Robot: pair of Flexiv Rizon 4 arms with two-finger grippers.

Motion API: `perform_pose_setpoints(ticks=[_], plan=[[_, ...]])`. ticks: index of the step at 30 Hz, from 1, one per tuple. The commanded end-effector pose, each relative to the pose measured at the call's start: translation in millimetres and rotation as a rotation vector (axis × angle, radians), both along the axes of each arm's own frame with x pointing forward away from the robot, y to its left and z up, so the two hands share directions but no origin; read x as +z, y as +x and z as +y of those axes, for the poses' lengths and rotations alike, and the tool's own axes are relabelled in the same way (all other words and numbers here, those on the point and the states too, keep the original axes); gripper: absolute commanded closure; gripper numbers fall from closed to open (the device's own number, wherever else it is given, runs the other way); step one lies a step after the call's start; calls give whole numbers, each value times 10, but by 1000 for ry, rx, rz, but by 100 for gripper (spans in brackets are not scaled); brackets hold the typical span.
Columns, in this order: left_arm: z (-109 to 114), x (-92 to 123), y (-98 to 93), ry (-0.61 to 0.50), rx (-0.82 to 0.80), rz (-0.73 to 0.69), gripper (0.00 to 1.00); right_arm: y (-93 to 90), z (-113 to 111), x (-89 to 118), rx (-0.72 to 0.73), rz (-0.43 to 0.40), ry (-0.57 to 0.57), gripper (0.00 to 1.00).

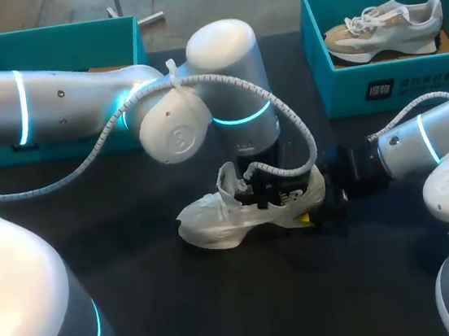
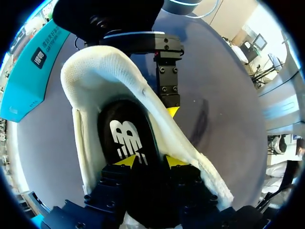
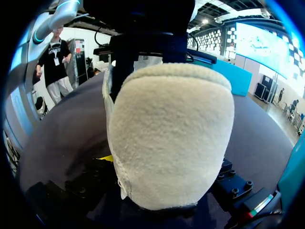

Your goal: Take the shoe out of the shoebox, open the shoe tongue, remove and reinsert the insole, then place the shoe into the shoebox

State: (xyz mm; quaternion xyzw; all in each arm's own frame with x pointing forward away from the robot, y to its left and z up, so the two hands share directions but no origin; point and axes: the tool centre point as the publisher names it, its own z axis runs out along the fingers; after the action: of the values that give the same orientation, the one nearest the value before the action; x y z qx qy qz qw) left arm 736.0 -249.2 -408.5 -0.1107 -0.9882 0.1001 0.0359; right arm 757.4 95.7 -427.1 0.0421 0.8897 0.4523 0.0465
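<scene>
Left box: an open teal cardboard shoebox is sitting at the far left of the black bench, partly behind my left arm.
Left arm: it is crossing in from the left and bending down over the middle of the bench.
Left claw: my left claw is dipping into the shoe's opening from above. Its two yellow tips are clenching the near end of the insole between them.
Shoe: the white knit sneaker is standing on its sole mid-bench, outside both boxes, with its toe pointing left and its collar gaping wide.
Insole: the black insole with a white logo is lying inside the sneaker, and its near end is rising between my left fingers.
Right claw: my right claw is coming in from the right and grasping the sneaker's heel. One yellow fingertip is pressing on the outer side wall.
Right box: a second teal shoebox is sitting at the far right, with a grey-and-beige sneaker lying in it.
</scene>
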Motion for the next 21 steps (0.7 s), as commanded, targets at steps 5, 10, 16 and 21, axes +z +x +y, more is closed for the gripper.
perform_pose_setpoints(ticks=[5,10,16,21], plan=[[44,-184,-49,-8,12,-69,100,2,7,-16,0,1,-3,100],[75,-186,-49,-9,6,-71,100,2,7,-16,0,1,-3,100],[139,-69,-33,-11,-5,-65,100,2,7,-16,0,1,-3,100],[179,104,-8,-17,-10,-70,100,2,7,-16,0,1,-3,100]])
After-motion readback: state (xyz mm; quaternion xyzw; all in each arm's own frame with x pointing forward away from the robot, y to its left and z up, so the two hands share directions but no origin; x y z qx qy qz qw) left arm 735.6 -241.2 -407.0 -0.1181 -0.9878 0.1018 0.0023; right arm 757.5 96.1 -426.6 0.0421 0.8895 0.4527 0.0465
